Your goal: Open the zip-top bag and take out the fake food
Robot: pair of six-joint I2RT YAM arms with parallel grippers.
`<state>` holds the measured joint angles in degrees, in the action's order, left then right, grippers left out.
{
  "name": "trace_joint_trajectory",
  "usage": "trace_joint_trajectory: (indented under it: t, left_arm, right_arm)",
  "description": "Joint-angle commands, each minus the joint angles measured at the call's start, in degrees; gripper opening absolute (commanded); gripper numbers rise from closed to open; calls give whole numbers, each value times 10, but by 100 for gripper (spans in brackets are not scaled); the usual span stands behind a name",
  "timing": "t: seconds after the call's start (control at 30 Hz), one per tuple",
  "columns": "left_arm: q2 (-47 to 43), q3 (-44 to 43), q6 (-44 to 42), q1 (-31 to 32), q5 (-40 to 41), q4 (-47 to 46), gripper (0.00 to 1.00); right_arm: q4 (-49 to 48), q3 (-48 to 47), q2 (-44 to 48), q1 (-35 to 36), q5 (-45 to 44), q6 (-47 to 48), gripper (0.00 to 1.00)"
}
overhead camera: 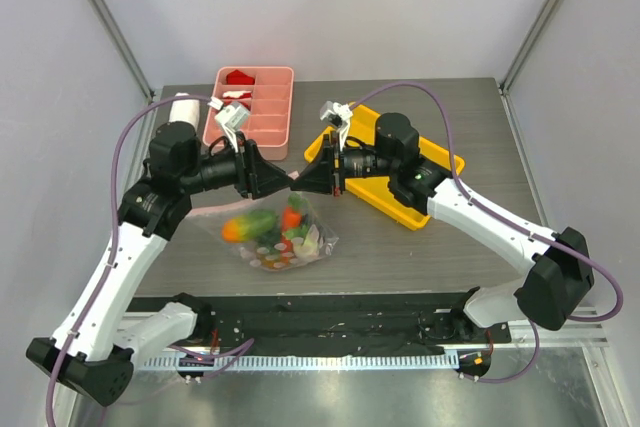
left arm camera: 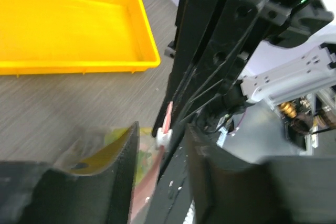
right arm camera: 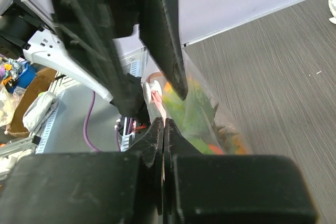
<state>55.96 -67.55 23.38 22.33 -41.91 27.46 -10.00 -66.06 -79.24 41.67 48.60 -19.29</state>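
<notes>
The clear zip-top bag droops below the point where both grippers meet over the middle of the table. Through the plastic the fake food shows as orange, green and yellow pieces. My right gripper is shut on the bag's pale pink zip strip. My left gripper is open. Its fingers straddle the strip and the small white slider without pinching them. In the right wrist view the left fingers hang over the bag's top edge.
A yellow tray lies under the right arm at the back right. A pink divided tray with red and white pieces stands at the back left. A rolled white towel lies beside it.
</notes>
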Motion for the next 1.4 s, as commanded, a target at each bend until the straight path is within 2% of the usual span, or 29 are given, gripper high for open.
trace_joint_trajectory:
  t: [0.0,0.07,0.3,0.43,0.5,0.6,0.63,0.67,0.73,0.87,0.93,1.03,1.1,1.13,1.17,1.23,1.3,1.37]
  left_arm:
    - [-2,-15,-19,-1,-17,18,34]
    - [-10,-14,-23,0,-11,18,26]
    - [-23,-21,-29,-1,3,22,14]
    - [-38,-16,-25,-1,31,22,1]
    - [-38,-21,-36,-1,46,39,0]
    - [-39,-41,-41,-1,117,110,0]
    - [-45,-44,-38,-1,151,163,0]
    - [-53,-47,-30,-1,233,190,0]
    - [-92,-38,3,-1,298,251,0]
    - [-199,6,86,-1,391,332,0]
    - [-283,47,152,-1,381,337,1]
    - [-361,78,202,-1,366,326,1]
    - [-419,105,194,0,310,270,18]
    - [-429,107,189,-1,297,251,46]
    - [-436,99,186,-1,296,237,65]
    - [-424,82,165,-1,297,191,97]
    - [-370,31,143,-1,297,180,99]
    - [-292,-31,95,-1,282,180,96]
  right_arm:
    - [-7,-28,25,3,1,10,1]
    - [-4,-31,23,3,-6,9,1]
    - [17,-30,15,3,-32,14,1]
    - [-20,-7,22,3,-76,-36,1]
    - [-39,4,36,3,-103,-58,1]
    - [-28,24,70,-1,-228,-77,1]
    - [-6,32,78,-16,-311,-80,1]
    - [1,36,85,-24,-330,-85,1]
    - [9,37,87,-46,-358,-96,1]
    - [-5,13,46,-68,-299,-85,1]
    - [-57,12,18,-66,-245,-65,1]
    - [-132,26,-6,-64,-143,-35,1]
    - [-163,23,-17,-64,-55,-25,1]
    - [-172,21,-28,-64,-25,-23,2]
    - [-178,17,-32,-64,39,-21,2]
    - [-157,12,-32,-62,71,20,2]
    - [-71,-5,-30,-56,83,70,2]
    - [-23,-17,-29,-55,94,126,2]
